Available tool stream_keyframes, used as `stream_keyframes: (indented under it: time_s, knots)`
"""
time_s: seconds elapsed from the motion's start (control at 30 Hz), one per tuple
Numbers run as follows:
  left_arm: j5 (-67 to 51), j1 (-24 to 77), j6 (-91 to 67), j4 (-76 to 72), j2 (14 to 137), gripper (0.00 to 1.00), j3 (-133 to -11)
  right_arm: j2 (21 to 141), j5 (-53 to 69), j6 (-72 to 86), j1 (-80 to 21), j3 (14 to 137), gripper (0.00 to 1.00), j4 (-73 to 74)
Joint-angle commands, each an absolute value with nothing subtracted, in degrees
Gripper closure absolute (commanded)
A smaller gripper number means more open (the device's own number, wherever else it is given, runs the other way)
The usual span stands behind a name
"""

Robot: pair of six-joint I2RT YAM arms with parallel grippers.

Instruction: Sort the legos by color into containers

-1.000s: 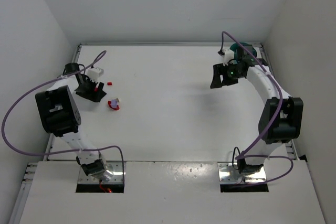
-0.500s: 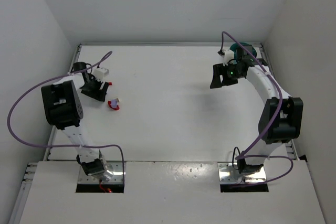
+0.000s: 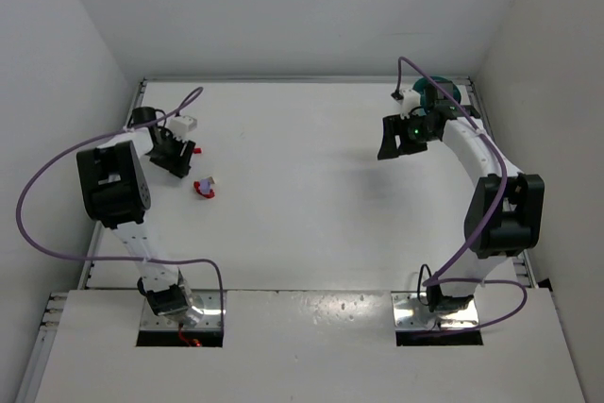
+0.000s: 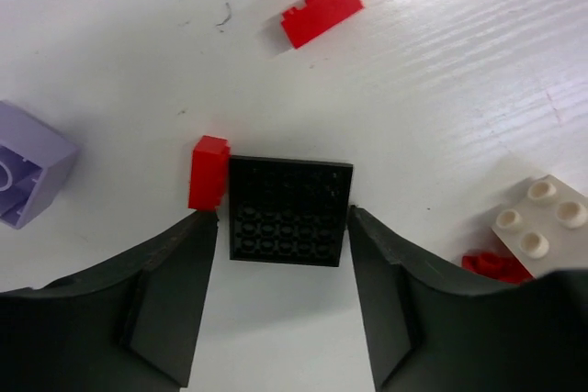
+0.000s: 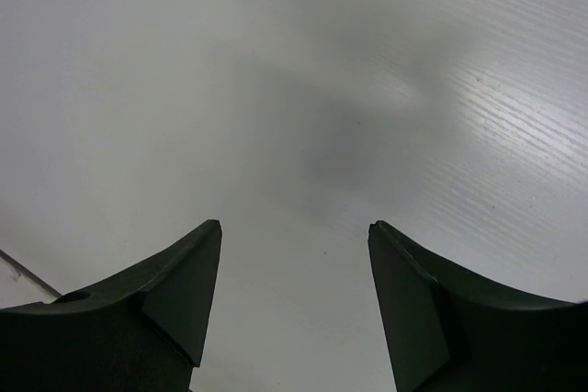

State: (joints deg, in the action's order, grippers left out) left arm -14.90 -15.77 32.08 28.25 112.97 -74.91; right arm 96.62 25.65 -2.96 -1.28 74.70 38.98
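Note:
In the left wrist view my left gripper (image 4: 280, 227) is open, low over the table. A black flat studded plate (image 4: 289, 211) lies just ahead of its fingertips, in line with the gap. A small red lego (image 4: 209, 172) touches the plate's left edge. A longer red lego (image 4: 321, 12) lies farther off, and a whitish lego (image 4: 542, 227) with a red piece (image 4: 496, 265) lies at the right. In the top view the left gripper (image 3: 176, 157) is at the far left. My right gripper (image 3: 394, 142) is open and empty beside the teal tub (image 3: 444, 93), which the arm partly hides.
A lavender brick (image 4: 28, 176) lies at the left of the left wrist view. A red and whitish cluster (image 3: 204, 187) lies right of the left gripper. The right wrist view shows only bare table below the open right gripper (image 5: 294, 227). White walls enclose the table.
My left arm has swung a little farther back and right, bringing the gripper over the bricks. The right arm has not moved.

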Motion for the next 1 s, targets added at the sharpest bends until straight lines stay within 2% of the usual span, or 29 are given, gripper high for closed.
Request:
stream_keyframes:
  time_s: [0.0,0.03,0.07,0.27,0.3,0.7,0.97]
  knots:
    - [-15.6,-14.7,36.1,28.3,113.2,0.36,-68.2,96.4,27.0,-2.6,-1.6,75.8,0.34,37.4]
    - [-15.6,-14.7,36.6,28.3,111.9,0.4,-67.0,96.4,27.9,-2.6,-1.6,75.8,0.34,37.4]
    - [-15.6,-14.7,37.2,28.3,111.1,0.4,-65.8,96.4,28.4,-2.6,-1.6,75.8,0.34,37.4]
    - [-17.0,-13.6,37.7,27.8,108.5,0.65,-60.8,96.4,32.2,-0.4,-2.8,75.2,0.34,37.4]
    - [-17.0,-13.6,37.2,27.8,107.9,0.66,-60.8,96.4,32.9,0.4,-2.8,74.7,0.34,37.4]
    - [-26.4,-10.0,30.5,27.8,92.6,0.72,-65.4,98.7,51.9,13.2,-7.6,74.7,0.34,29.3]
    - [-26.5,4.5,25.9,27.0,82.0,0.73,-64.1,105.9,58.3,22.3,-11.2,79.3,0.34,23.4]
